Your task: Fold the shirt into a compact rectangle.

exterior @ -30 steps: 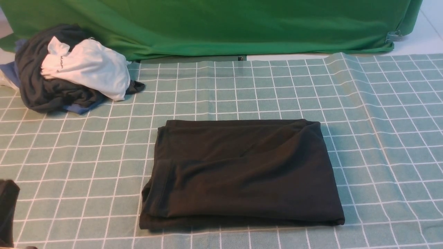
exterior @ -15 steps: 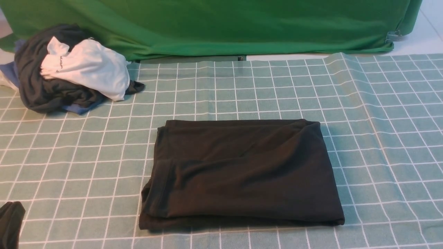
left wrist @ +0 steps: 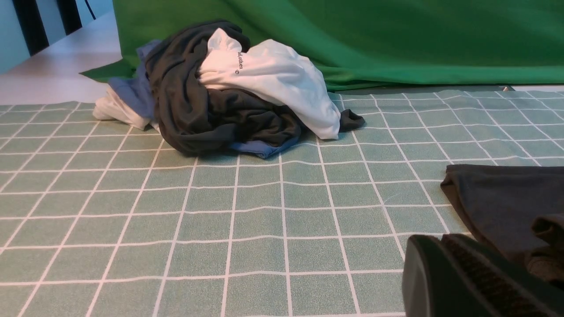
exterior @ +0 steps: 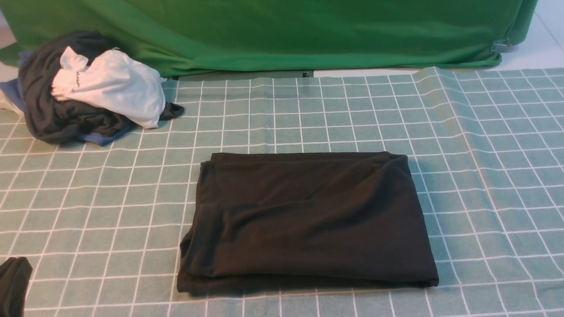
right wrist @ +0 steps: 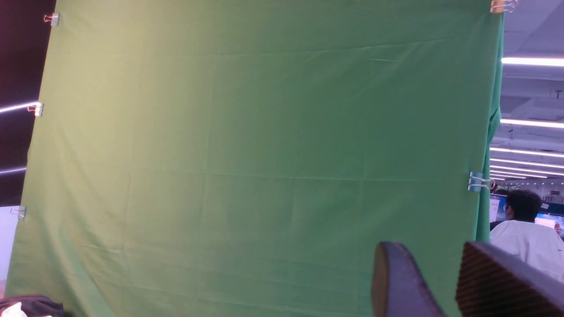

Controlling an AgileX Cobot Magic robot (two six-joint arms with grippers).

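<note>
Right tool (right wrist: 445, 281) parted, raised, black shirt (exterior: 308, 220) folded, no readable print

shirt (exterior: 308, 220) centre, clothes pile (exterior: 88, 88) back-left

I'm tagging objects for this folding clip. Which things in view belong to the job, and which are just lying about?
Belongs to the job:
- black shirt, lying folded into a rectangle
- left gripper, beside it, off the cloth

Just lying about:
- heap of clothes, dark grey, white and blue
- green backdrop cloth
- checked tablecloth
</note>
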